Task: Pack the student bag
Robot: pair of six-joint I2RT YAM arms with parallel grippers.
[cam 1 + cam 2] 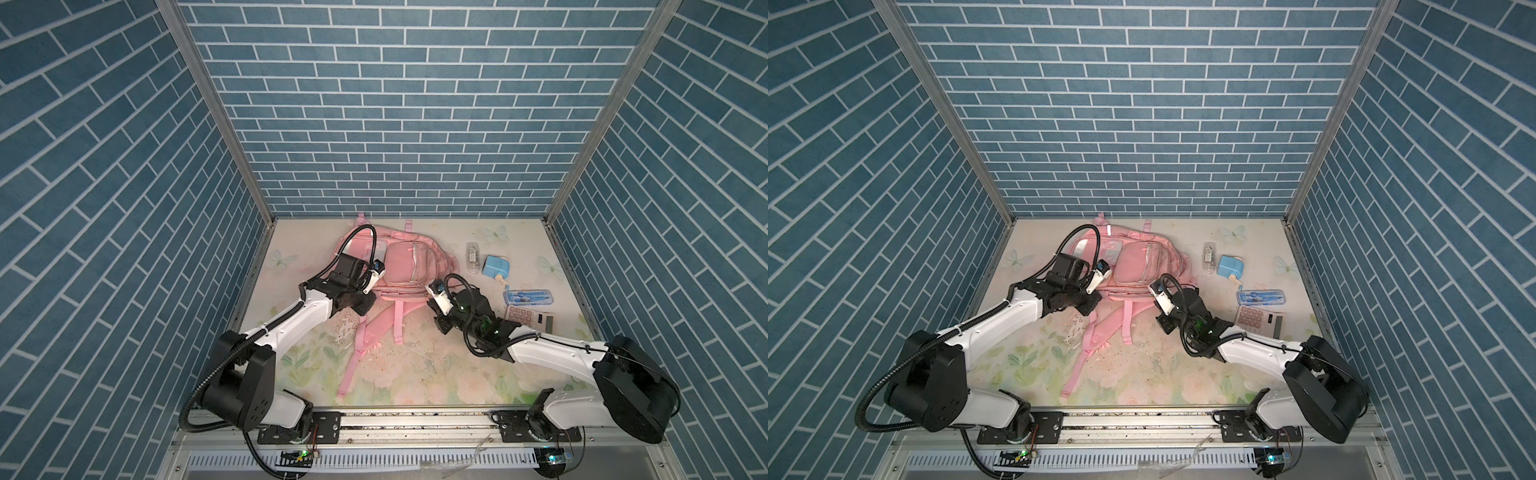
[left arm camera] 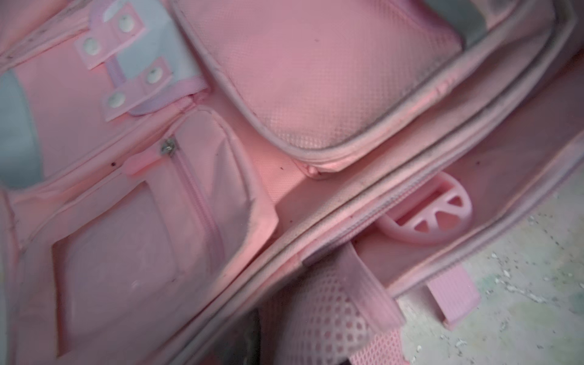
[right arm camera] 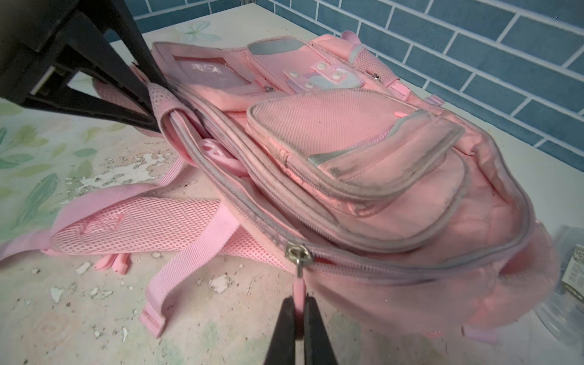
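Observation:
The pink student bag (image 1: 407,266) (image 1: 1138,262) lies flat at the back of the table, front pockets up, filling the left wrist view (image 2: 316,79). Its main zip gapes along the near edge up to the slider (image 3: 297,252). My right gripper (image 3: 298,300) (image 1: 431,303) is shut on the slider's pink zipper pull (image 3: 298,289). My left gripper (image 1: 372,297) (image 1: 1094,298) is at the bag's near left corner. Seen in the right wrist view, its black fingers (image 3: 136,117) stand apart around the mesh strap loop (image 3: 158,94). A pink round plastic piece (image 2: 433,215) shows inside the opening.
To the right of the bag lie a clear plastic box (image 1: 472,257), a blue sharpener (image 1: 494,267), a blue geometry case (image 1: 528,297) and a pink calculator (image 1: 525,320). The bag's shoulder straps (image 1: 361,353) trail toward the front edge. Blue brick walls close in three sides.

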